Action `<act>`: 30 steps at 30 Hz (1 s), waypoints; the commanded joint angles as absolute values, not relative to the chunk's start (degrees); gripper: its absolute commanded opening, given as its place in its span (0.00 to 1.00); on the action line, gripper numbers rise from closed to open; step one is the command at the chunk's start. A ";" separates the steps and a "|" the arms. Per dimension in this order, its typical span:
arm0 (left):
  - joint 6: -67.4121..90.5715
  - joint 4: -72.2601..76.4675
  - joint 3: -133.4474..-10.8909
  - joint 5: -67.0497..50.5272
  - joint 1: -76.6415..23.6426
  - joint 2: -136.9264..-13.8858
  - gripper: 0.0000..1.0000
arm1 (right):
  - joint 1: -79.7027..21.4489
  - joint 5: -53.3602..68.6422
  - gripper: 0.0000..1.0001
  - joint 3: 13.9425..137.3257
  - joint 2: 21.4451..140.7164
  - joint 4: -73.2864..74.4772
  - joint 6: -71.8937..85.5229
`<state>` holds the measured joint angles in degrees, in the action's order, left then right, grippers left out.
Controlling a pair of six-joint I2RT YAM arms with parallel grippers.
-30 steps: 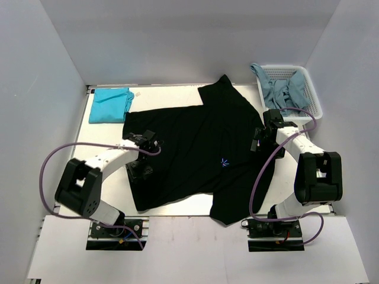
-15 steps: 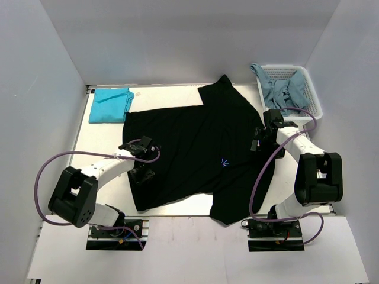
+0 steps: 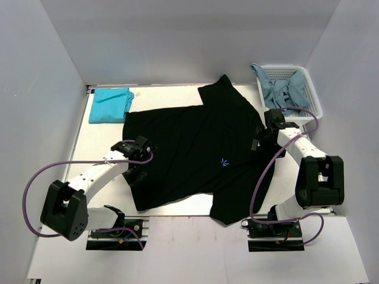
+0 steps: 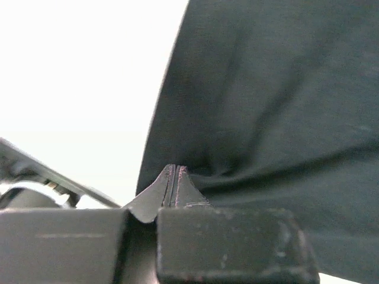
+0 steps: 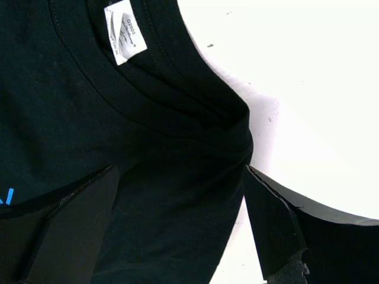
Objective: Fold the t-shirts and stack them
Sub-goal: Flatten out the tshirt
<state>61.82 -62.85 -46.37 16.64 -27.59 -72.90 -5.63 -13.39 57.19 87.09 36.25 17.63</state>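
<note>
the black t-shirt (image 3: 195, 148) lies spread flat across the middle of the white surface (image 3: 106, 136), its small blue-white mark facing up. the left tool (image 4: 175, 177) sits at the shirt's 8 o'clock edge, fingertips pressed together with a pinch of the black hem bunched between them. the right tool (image 5: 177, 195) is at the 3 o'clock side, spread wide and gripping nothing, one finger on either side of the collar near its white label (image 5: 124, 32). a folded teal t-shirt (image 3: 110, 105) rests at 10 o'clock. greyish-blue t-shirts (image 3: 284, 89) spill from the white basket (image 3: 314, 103) at 2 o'clock.
</note>
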 commanded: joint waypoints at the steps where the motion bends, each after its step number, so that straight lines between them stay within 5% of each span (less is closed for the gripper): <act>1: 67.67 -73.11 -47.64 21.53 -27.42 -71.63 0.00 | -5.36 -13.28 0.90 56.60 84.64 35.86 17.58; 9: 62.64 -65.86 -49.39 22.54 -26.28 -76.20 0.04 | -5.45 -12.31 0.90 56.07 84.55 35.60 17.31; 15: 50.89 -44.04 -42.12 5.73 -26.28 -65.86 0.54 | -5.54 -11.95 0.90 56.08 84.73 35.68 17.14; 30: 52.38 -45.26 -36.73 7.38 -26.81 -65.13 0.58 | -5.36 -12.04 0.90 55.81 83.85 35.86 17.23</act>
